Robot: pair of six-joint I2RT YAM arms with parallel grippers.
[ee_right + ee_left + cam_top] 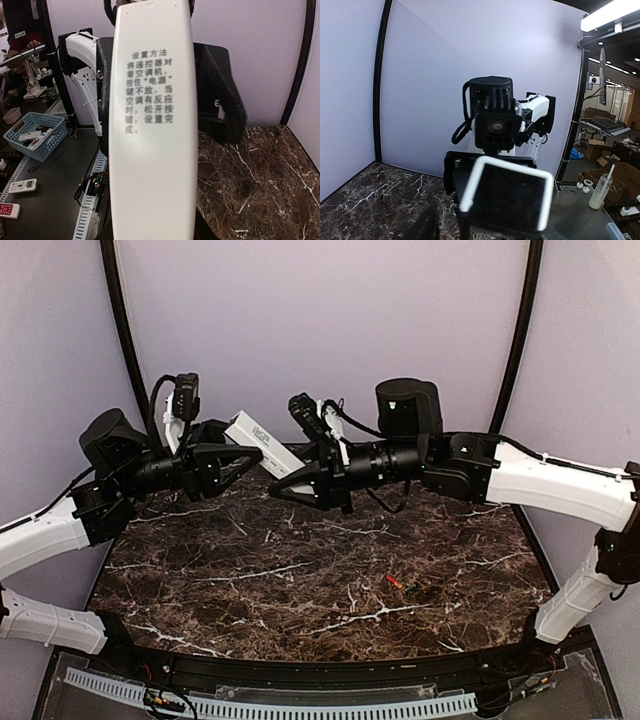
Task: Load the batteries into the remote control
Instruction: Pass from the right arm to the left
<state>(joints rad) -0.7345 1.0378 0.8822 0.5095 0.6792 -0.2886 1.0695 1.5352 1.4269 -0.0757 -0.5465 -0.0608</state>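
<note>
1. You get only a glimpse of the right gripper's [287,478] fingers in its own camera. The remote [152,150] fills the middle of that view, covers most of them, and is cut off at the bottom edge. I cannot tell how wide this gripper stands or whether it grips.
2. From above, your right gripper's tips reach the remote's right end. The black parts merge there, so the top view does not show the contact either.
3. In the left wrist view the left gripper's [250,455] own fingers are only a dark blur low in the frame. The remote shows end-on there, with its lower edge cut off.
4. The batteries are very small from above: a red one [394,581] and a dark one [411,588] just beside it. You cannot make out whether they touch.
5. The remote is a slim white bar. Its back carries lines of black Chinese print. The end facing your left camera is dark with a white rim.
6. In the right wrist view the left gripper's black fingers [222,105] sit beside both long edges of the remote. They are still closing onto the bar.
7. The remote is up off the table [250,570], at the far middle-left. It spans between the two grippers, which face each other, and it slants so that its left end lies farther than its right.
8. The batteries lie on the table at the near right, well apart from both grippers and from the remote.
</note>
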